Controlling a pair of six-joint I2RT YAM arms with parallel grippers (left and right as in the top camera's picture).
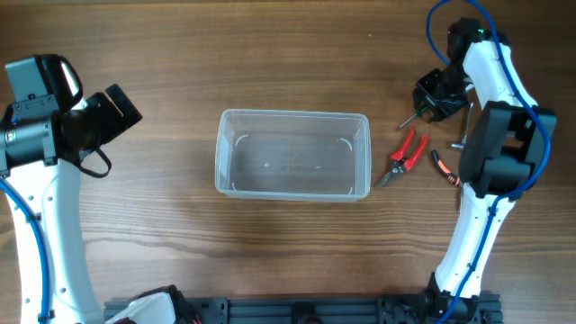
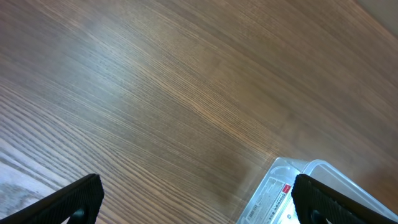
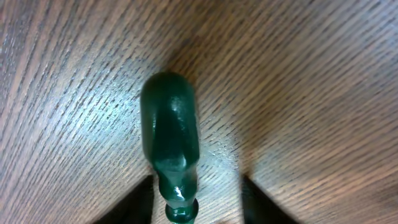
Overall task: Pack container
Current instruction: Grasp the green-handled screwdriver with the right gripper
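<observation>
The clear plastic container (image 1: 292, 155) stands empty at the middle of the table. Its corner with a label shows in the left wrist view (image 2: 292, 193). My left gripper (image 1: 119, 106) is open and empty, left of the container; in its wrist view the fingers (image 2: 199, 208) are spread wide over bare wood. My right gripper (image 1: 438, 93) is low over a green-handled screwdriver (image 3: 169, 137) at the far right. Its fingers (image 3: 196, 205) are open on either side of the handle, with a gap on the right side. The screwdriver's tip (image 1: 407, 118) pokes out to the left.
Red-handled pliers (image 1: 407, 153) lie just right of the container. An orange-and-black hand tool (image 1: 445, 167) lies further right, partly under my right arm. A dark rail runs along the table's front edge (image 1: 297, 310).
</observation>
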